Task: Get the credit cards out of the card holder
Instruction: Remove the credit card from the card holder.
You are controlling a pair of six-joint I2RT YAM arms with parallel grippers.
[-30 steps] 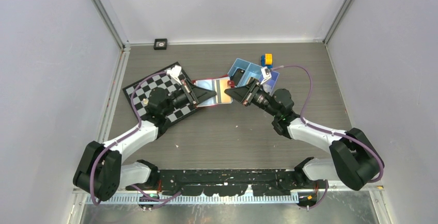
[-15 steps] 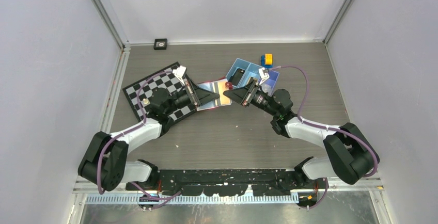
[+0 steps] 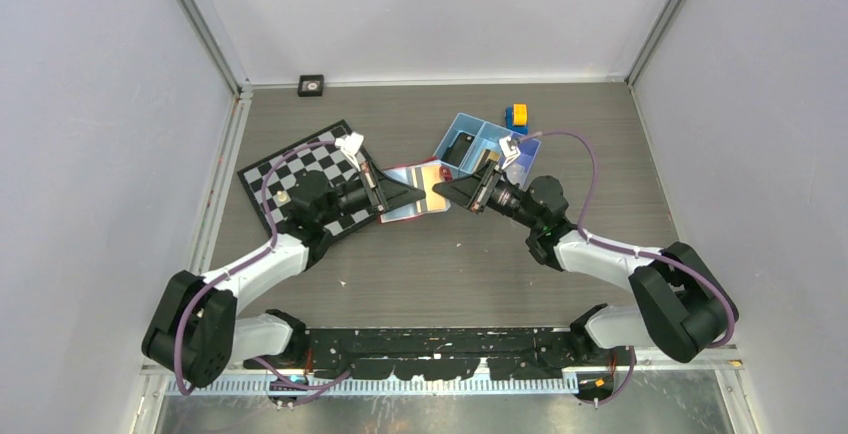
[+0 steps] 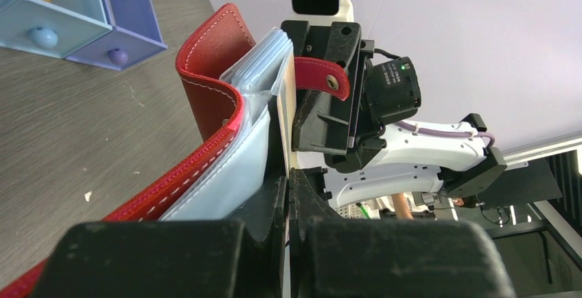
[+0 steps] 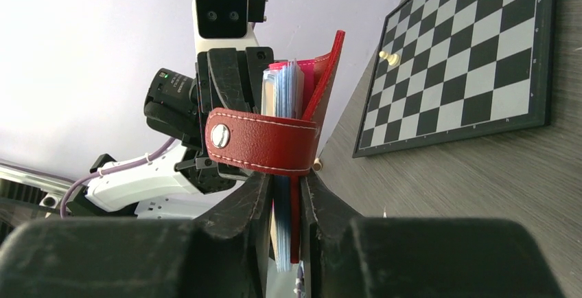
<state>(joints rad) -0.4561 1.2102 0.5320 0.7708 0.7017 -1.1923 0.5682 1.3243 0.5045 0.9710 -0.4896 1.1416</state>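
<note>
Currently mid-extraction: card holder [image 4: 206,51] held open betw. both arms, over desk [image 3: 450,274] middle. Right tool [image 5: 283,195] clamps its red cover and sleeves. Left tool [image 4: 288,195] pressed together, apparently pinching pale card [image 4: 289,106] edge. Next, likely: L lets go while R grips firm.

last sec → now | we see the wallet [image 3: 425,200] slide a bit toward the near edge of the table [image 3: 450,264], red edge now showing on its far side | left gripper [image 4: 288,182] clamps tighter | right gripper [image 5: 287,182] comes nearer with it
</note>
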